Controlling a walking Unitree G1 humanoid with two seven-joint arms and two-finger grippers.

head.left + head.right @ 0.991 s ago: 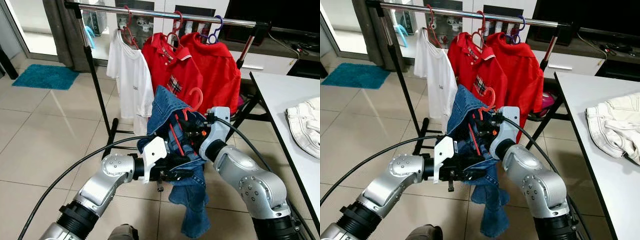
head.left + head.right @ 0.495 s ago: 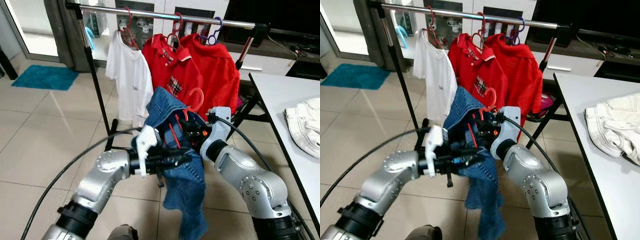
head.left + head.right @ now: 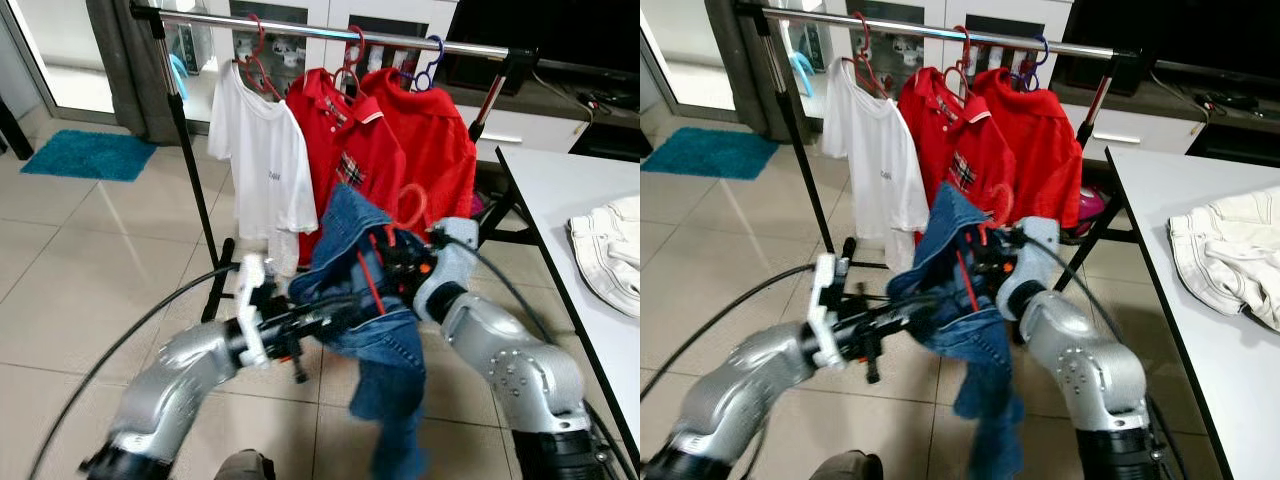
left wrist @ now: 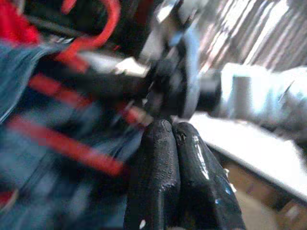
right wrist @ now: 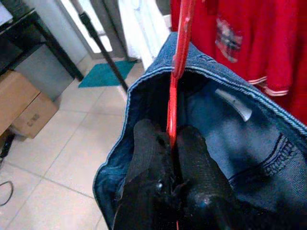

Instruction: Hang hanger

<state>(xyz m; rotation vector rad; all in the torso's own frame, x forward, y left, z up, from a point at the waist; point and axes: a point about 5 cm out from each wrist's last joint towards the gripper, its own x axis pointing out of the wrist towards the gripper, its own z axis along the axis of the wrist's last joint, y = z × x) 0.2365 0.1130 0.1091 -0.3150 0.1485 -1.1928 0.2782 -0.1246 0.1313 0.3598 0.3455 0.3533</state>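
Jeans on a red hanger held up before the rail

The right gripper (image 5: pixel 170 143) has its two fingers (image 5: pixel 146 148) pressed together on the red hanger (image 5: pixel 178 57), the thin bar pinched between the pads. The hanger runs up and away from the fingers, and the jeans (image 5: pixel 230 143) are draped over it, their waistband wrapping round the gripper on both sides. From the head, the hook (image 3: pixel 410 205) stands just above this gripper, tilted, and the denim hangs down below it towards the floor (image 3: pixel 90 260).

The left gripper (image 3: pixel 345 305) reaches in from the side, its fingers (image 4: pixel 168 177) lying flat against each other, closed. They point at the jeans just beside the right gripper; whether any cloth is caught between them cannot be told, since the wrist picture is blurred. Red hanger bars and blue denim show close beyond the fingertips.

Beyond and above both grippers is the rail (image 3: pixel 300 28), with the hook well short of it. On the rail hang a white shirt (image 3: pixel 262 155) and two red shirts (image 3: pixel 400 130), each on its own hanger, the red ones straight behind the held hook. To the right gripper's outer side stands a table (image 3: pixel 560 200) with a white garment (image 3: pixel 610 250) on it. A blue mat (image 3: pixel 85 155) lies far off past the left arm
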